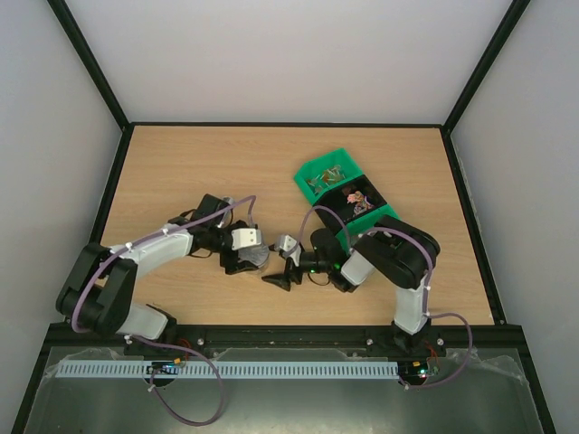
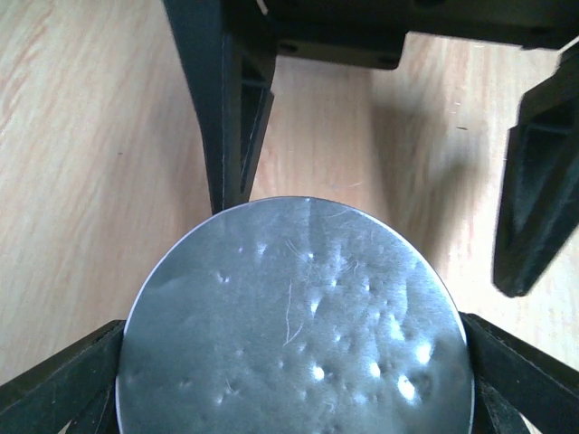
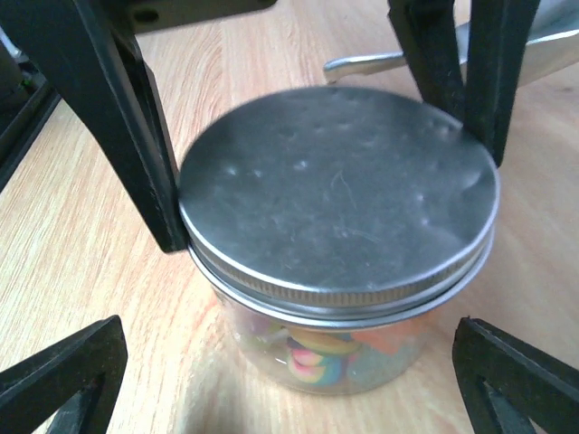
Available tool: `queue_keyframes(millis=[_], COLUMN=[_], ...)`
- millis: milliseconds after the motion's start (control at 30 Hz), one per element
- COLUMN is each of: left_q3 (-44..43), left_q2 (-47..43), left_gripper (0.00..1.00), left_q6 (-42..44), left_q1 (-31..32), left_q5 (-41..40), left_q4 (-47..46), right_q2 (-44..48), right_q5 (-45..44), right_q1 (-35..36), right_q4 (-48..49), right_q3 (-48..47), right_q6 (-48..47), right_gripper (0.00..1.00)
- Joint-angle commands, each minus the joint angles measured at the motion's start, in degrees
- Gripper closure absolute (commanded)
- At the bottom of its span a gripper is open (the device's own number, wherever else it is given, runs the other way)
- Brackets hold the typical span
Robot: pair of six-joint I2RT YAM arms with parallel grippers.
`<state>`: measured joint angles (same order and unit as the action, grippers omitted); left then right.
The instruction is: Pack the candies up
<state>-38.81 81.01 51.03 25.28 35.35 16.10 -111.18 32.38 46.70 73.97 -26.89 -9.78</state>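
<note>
One upright lidded jar (image 3: 336, 262) of candies (image 3: 317, 353) on desk (image 3: 81, 253); two green bins (image 1: 348, 194); right hand (image 3: 317, 145) spread beside lid (image 3: 339, 194), left hand (image 2: 380, 181) holding lid.

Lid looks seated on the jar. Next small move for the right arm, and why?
Probably lift the right gripper straight up and clear. Its fingers stand open beside the silver lid, which sits level on the clear jar with the candies inside, so nothing seems left to grip. The left gripper holds the lid between its fingers.
</note>
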Motion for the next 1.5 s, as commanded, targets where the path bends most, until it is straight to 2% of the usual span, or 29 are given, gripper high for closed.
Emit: queue_keyframes(millis=[0,200,567,900,1067,1200,1333,1467], left_q3=[-2.43,-5.39,-11.62,-18.12,-21.24,-23.53,-26.77,-28.61], left_q2=[3.52,7.50,13.66,11.01,7.71,5.28,3.97,2.17], left_gripper=[0.29,0.24,0.01,0.01,0.01,0.01,0.01,0.01], left_q6=[-1.25,-2.68,-9.22,-13.62,-14.02,-16.89,-21.76,-26.90], left_q1=[-1.48,-2.15,-2.49,-2.73,-3.28,-4.74,-6.05,-7.88], left_q5=[-0.51,-1.69,-3.26,-2.57,-1.78,-0.23,0.63,0.33], left_q4=[-1.51,-3.14,-6.43,-2.01,2.92,4.11,5.11,4.60], right_q2=[5.11,10.07,17.22,24.15,27.96,31.07,33.15,35.07], right_q5=[0.72,0.03,-0.78,-1.81,1.68,1.61,0.29,-0.76], right_q1=[-1.37,-2.76,-5.11,-6.12,-6.16,-6.57,-8.41,-13.77], right_q4=[-5.73,-8.76,-12.65,-24.98,-40.80,-49.42,-53.72,-54.19], right_q3=[-0.61,1.70,2.90,-3.10,-10.81,-15.60,-19.42,-21.61], right_q6=[-1.46,-1.59,-0.74,2.95,-1.22,-3.36,-2.29,1.64], right_gripper=[0.01,0.01,0.01,0.01,0.01,0.01,0.01,0.01])
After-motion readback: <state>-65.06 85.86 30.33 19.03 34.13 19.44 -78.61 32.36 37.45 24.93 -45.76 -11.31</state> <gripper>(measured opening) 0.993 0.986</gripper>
